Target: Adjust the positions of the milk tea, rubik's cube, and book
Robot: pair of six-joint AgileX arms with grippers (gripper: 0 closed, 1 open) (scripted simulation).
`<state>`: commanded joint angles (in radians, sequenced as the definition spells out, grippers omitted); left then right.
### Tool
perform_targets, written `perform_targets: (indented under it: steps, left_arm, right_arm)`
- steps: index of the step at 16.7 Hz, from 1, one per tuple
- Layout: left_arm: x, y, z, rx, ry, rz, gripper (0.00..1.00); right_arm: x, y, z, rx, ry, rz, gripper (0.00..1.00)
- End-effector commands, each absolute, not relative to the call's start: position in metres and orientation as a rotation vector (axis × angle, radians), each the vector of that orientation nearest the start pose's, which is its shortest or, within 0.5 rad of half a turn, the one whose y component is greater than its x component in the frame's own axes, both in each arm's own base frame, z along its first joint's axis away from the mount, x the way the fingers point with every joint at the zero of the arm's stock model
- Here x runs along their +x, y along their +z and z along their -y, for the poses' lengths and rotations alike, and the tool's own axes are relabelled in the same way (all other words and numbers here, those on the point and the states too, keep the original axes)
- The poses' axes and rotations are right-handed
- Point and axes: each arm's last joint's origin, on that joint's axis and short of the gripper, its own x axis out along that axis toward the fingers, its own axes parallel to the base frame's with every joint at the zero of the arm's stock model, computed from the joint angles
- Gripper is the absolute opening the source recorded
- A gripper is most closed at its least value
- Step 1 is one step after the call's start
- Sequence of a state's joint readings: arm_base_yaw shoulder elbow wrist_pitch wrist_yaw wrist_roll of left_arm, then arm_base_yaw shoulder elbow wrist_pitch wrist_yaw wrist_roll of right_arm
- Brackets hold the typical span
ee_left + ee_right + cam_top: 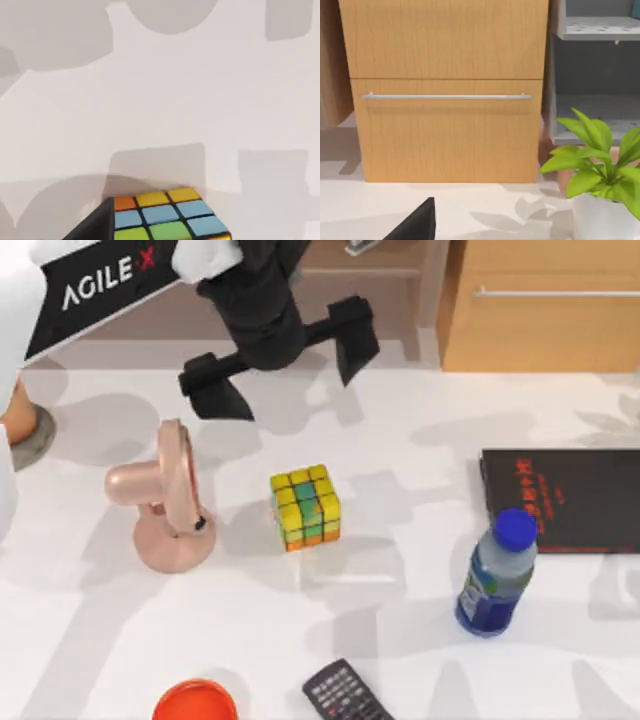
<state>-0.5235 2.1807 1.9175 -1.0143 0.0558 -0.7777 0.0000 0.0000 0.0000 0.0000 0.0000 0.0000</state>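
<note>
Left gripper [275,365] hangs empty, fingers apart, beyond the rubik's cube [305,506]; by my reckoning all 3 items remain unplaced

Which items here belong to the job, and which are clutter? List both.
Job items:
rubik's cube
left end effector, open above the table behind the cube

Lying about:
pink desk fan
black book
water bottle
remote control
orange-red disc
potted plant

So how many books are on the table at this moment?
1: a thin black book with red lettering lying flat at the table's right edge, beyond the blue-capped bottle. More may lie outside the frame.
</note>
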Motion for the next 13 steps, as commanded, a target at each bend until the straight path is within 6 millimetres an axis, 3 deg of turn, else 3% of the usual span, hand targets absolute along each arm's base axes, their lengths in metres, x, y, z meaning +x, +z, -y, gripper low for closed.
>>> perform_targets:
  steps: [5, 13]
  left_arm:
    - [0.37, 0.206, 0.255, -0.239, 0.188, -1.535, 1.0]
    - [0.366, 0.204, 0.256, -0.221, 0.216, -1.559, 1.0]
  right_arm:
    - [0.106, 0.16, 0.001, 0.0, 0.0, 0.0, 1.0]
    - [0.106, 0.16, 0.001, 0.0, 0.0, 0.0, 1.0]
